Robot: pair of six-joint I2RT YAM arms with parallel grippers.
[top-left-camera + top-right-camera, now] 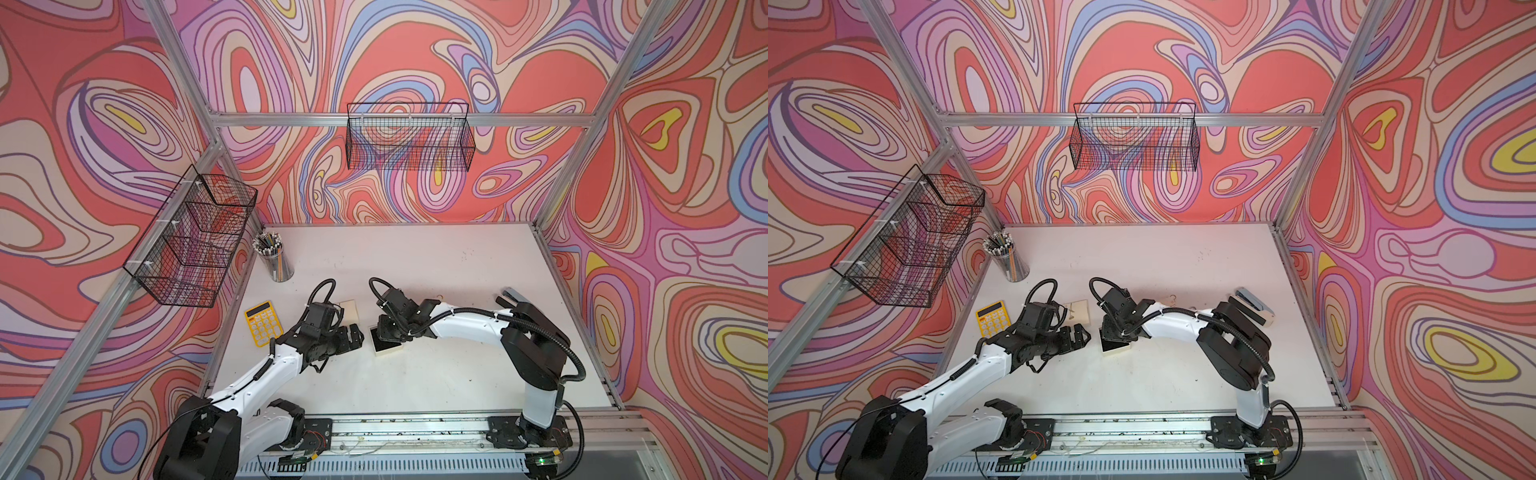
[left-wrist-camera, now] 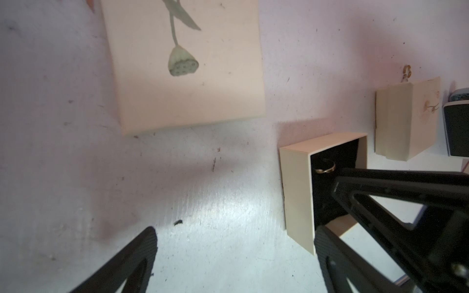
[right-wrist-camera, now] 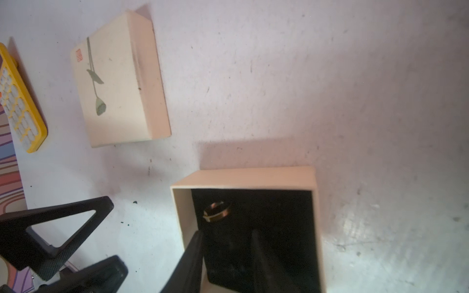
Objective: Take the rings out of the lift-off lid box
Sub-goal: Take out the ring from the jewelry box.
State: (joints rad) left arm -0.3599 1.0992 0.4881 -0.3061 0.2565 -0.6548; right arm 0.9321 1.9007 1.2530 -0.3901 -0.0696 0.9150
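The lift-off lid box [image 1: 384,353] stands open on the table, cream outside with a black lining [image 3: 279,215]. One of the rings [image 3: 216,211], a thin metal band, stands upright in the lining and also shows in the left wrist view as the ring [image 2: 325,168]. My right gripper [image 3: 227,253] reaches down into the box [image 1: 1115,351]. Its jaws are a little apart, and I make out nothing between them in the dark. The lid [image 1: 348,309], printed with a lotus stem, lies flat behind the box. My left gripper [image 2: 234,253] hovers wide open beside the box, holding nothing.
A yellow calculator [image 1: 262,322] lies left of the left arm, with a cup of pencils [image 1: 274,257] behind it. A second cream box [image 2: 406,119], a small golden trinket [image 2: 406,72] and a stapler [image 1: 513,299] sit to the right. Wire baskets [image 1: 409,137] hang on the walls.
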